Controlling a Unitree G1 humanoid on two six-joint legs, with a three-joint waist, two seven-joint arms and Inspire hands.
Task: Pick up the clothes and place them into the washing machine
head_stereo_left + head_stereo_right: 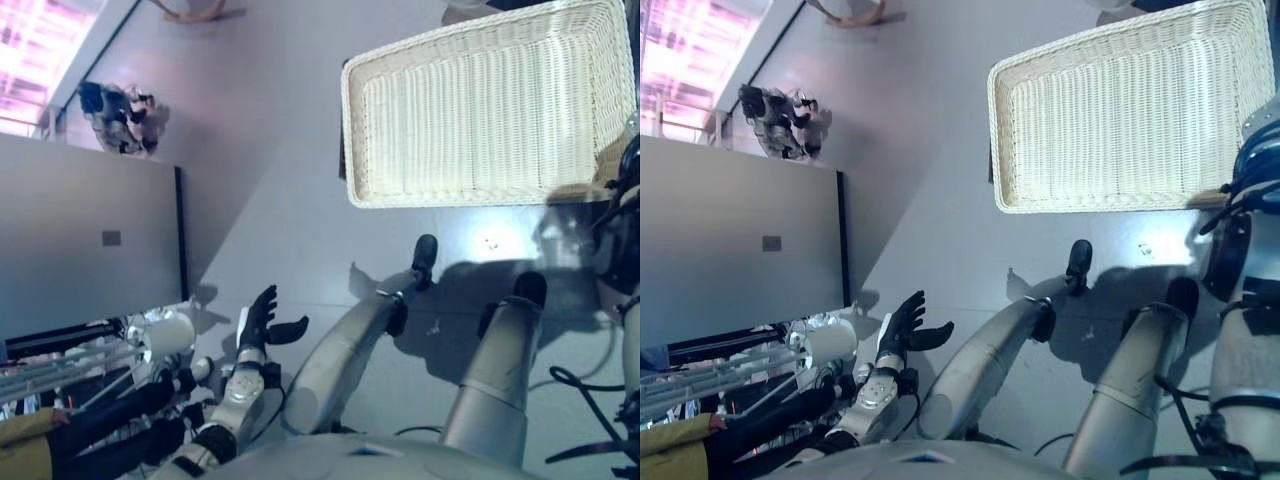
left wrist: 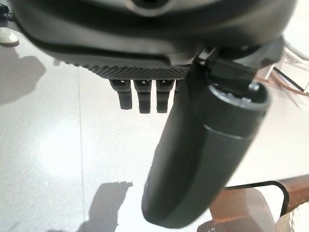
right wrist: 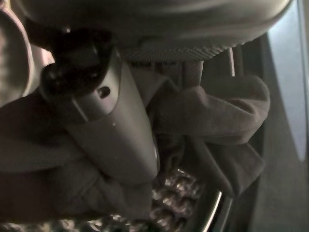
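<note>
In the right wrist view a brownish-grey cloth (image 3: 217, 111) is bunched around my right hand (image 3: 111, 125), whose thumb and fingers are curled into it. Under the cloth shows the perforated metal drum (image 3: 178, 193) of the washing machine. The eye views do not show the right hand; only its arm (image 1: 1250, 300) runs along the right edge. My left hand (image 1: 258, 320) is open at the lower left above the grey floor, and nothing lies between its fingers (image 2: 145, 96) and thumb. The white wicker basket (image 1: 350, 130) at the upper right holds nothing.
A large grey cabinet (image 1: 90, 240) stands at the left. Below it are a metal rack (image 1: 70, 365) and a white cylinder (image 1: 172, 333). A person's yellow sleeve beside dark trousers shows at the lower left corner. A small dark machine (image 1: 120, 115) sits on the floor at the upper left.
</note>
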